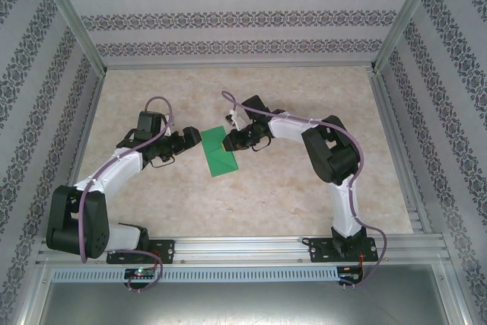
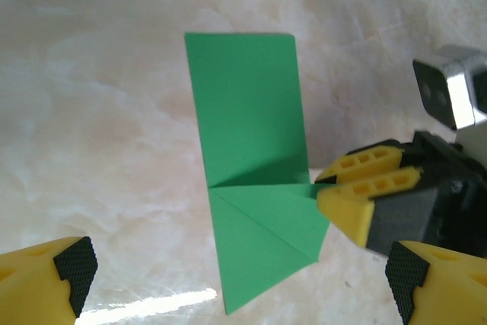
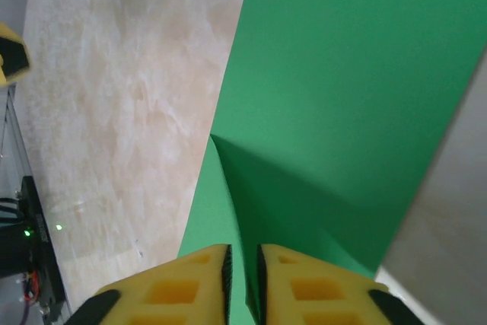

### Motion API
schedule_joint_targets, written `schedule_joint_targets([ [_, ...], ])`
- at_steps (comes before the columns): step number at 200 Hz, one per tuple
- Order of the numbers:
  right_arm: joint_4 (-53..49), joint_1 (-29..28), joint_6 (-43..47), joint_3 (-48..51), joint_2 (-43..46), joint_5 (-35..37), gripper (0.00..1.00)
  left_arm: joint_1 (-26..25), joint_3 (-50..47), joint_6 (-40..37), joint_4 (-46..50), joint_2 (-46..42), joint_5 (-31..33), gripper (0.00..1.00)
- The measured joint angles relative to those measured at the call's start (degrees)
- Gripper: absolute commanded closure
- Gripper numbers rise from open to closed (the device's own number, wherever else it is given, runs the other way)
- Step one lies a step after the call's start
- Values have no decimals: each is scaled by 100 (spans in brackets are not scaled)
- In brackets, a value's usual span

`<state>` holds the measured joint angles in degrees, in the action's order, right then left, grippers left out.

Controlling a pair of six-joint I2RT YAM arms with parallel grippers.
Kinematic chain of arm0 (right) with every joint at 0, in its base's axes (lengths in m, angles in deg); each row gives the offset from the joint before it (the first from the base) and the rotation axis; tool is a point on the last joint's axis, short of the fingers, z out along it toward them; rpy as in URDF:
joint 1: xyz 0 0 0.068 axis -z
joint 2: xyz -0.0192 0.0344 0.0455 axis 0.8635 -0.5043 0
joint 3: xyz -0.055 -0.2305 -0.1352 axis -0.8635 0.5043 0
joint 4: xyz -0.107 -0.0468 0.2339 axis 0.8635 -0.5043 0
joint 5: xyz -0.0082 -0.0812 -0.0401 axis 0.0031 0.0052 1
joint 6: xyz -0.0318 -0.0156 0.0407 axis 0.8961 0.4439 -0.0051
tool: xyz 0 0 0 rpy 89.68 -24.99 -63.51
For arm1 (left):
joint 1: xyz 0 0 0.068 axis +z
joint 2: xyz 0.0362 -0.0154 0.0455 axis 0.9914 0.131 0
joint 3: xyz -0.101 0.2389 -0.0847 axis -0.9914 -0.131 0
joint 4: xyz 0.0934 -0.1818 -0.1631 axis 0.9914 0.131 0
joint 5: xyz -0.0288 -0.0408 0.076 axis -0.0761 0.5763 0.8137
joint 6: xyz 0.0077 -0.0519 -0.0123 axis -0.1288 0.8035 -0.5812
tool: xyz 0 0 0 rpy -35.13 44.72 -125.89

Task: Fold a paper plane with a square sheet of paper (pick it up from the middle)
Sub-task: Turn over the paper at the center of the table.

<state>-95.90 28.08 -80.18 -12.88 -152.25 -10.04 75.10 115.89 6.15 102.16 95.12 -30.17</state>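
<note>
One edge of paper [image 3: 342, 74] hides inside right claw [image 3: 243, 268].

Twin white-and-black arms, yellow fingers.
Left arm [image 1: 114, 167], right arm [image 1: 344, 207]: white link shells, black joint housings, purple cable [image 1: 158, 103] looped along each, black base plates [image 1: 141, 251]. Fingers [image 2: 358, 211] yellow, slotted; pads [image 2: 407, 273] black, textured. Silver-cased camera block [image 2: 455, 85].

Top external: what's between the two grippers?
In the top view, the partly folded green paper lies between them; the right gripper pinches its edge, the left gripper is open beside it.
</note>
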Motion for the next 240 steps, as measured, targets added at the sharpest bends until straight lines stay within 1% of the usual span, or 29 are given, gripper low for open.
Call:
schedule_joint_targets([
  [8, 66, 15, -15, 22, 0, -39, 93, 0, -50, 28, -70, 20, -136, 0],
  [32, 367, 79, -122, 203, 9, -96, 98, 0, -175, 162, -317, 160, -584, 0],
  [56, 946, 116, -555, 688, 144, -76, 99, 0, -282, 367, -651, 369, -957, 0],
  [80, 1744, 114, -1392, 1187, 391, -24, 99, -26, -476, 678, -1110, 527, -1248, 0],
  [119, 3206, 72, -2861, 1749, 601, 260, 98, -164, -651, 1023, -1904, 833, -1488, 1],
  [152, 3665, 24, -3473, 1860, 601, 555, 98, -280, -656, 1198, -2476, 1255, -1676, 4],
  [180, 3762, -61, -3676, 1910, 629, 754, 98, -444, -660, 1375, -2879, 1550, -1803, 10],
  [199, 3742, -90, -3729, 1969, 682, 844, 98, -533, -660, 1458, -3003, 1602, -1805, 17],
  [212, 3711, -116, -3731, 2006, 743, 876, 98, -542, -658, 1502, -3097, 1602, -1781, 24],
  [222, 3685, -116, -3727, 2011, 787, 901, 98, -542, -636, 1539, -3123, 1604, -1742, 33],
  [240, 3676, -116, -3724, 2011, 837, 911, 98, -542, -595, 1606, -3241, 1674, -1705, 39],
])
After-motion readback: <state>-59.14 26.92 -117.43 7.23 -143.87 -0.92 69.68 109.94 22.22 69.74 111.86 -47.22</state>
